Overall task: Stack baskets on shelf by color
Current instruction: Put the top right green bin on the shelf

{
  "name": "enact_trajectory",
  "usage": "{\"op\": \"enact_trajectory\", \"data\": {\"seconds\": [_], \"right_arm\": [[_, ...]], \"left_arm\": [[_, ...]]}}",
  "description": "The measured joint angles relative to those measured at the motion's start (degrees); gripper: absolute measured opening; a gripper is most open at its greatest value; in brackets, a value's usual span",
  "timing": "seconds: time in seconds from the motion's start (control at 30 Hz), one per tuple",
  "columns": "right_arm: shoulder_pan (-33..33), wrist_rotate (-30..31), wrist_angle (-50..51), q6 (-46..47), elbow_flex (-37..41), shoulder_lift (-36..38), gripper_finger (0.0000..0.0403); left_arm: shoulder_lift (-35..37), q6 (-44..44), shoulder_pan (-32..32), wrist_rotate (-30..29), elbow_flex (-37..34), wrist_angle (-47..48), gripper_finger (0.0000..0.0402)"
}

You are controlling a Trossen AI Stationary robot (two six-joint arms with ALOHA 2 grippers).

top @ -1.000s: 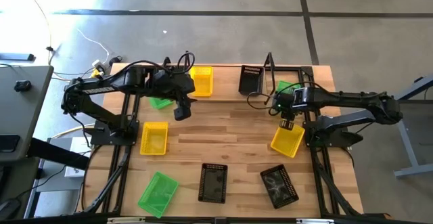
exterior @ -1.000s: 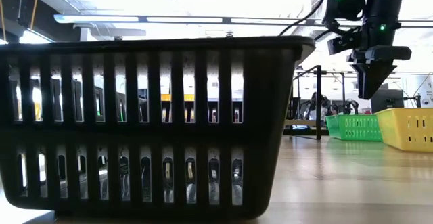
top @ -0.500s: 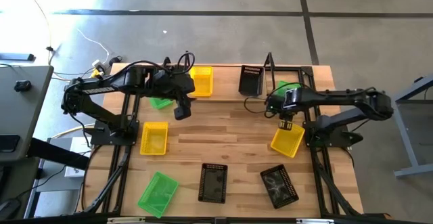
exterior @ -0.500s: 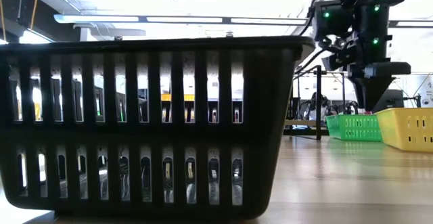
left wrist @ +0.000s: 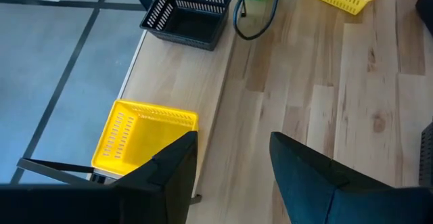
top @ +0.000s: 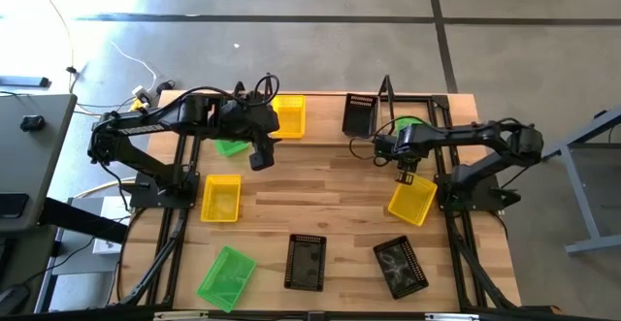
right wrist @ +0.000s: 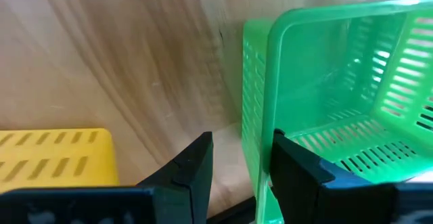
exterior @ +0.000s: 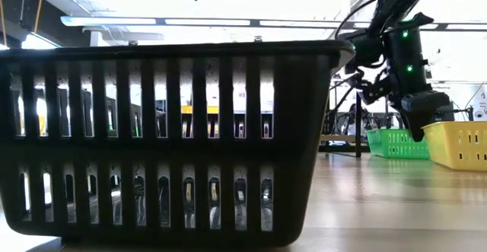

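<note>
Currently, 9 baskets can be counted from above on the wooden desk [top: 340,180].

Shelf [top: 330,132]: a light plank with a black frame along the far side of the desk. On it, a yellow basket [top: 288,115] at the left part and a black basket [top: 359,114] near the middle. A green basket [top: 230,147] lies under the left arm at the shelf's left end; whether it sits on the plank cannot be told.

Desk, left side: 1 yellow basket [top: 220,197], and nearer the front edge 1 green basket [top: 226,275].

Desk, front: 2 black baskets, one central [top: 307,261], one to its right and turned at an angle [top: 400,267]. The central one fills the low view.

Desk, right side: 1 yellow basket [top: 412,201], tilted in plan, and beyond it 1 green basket, mostly hidden under the right arm.

Right gripper [top: 408,176]: hangs just beyond the far edge of that yellow basket, at the green one on the desk. Fingers [right wrist: 193,166] spread apart, holding nothing; the green basket's wall stands between them, close to the right finger.

Left gripper [top: 260,160]: raised above the desk in front of the shelf's left part, fingers [left wrist: 169,170] wide apart and empty.
</note>
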State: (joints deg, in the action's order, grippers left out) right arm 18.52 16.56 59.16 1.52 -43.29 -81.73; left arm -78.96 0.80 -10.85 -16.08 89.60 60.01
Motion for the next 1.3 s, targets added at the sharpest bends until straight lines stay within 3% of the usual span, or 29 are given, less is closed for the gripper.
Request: {"op": "enact_trajectory", "data": {"seconds": [0.17,0.43,1.03,1.3], "right_arm": [[0.00,0.14,0.00,0.00,0.00,-1.19,0.0113],[-0.02,-0.13,0.30,0.01,0.00,-1.20,0.0008],[-3.18,0.59,10.88,18.71,-6.90,5.49,0.0001],[-5.20,7.01,18.61,27.21,-13.23,7.25,0.0000]], "left_arm": [[0.00,0.00,0.00,0.00,0.00,0.03,0.0176],[0.00,-0.07,0.00,0.00,0.00,0.07,0.0176],[0.00,-2.99,0.00,0.00,0.00,0.11,0.0176],[0.00,-2.75,0.00,0.02,0.00,0.11,0.0176]]}}
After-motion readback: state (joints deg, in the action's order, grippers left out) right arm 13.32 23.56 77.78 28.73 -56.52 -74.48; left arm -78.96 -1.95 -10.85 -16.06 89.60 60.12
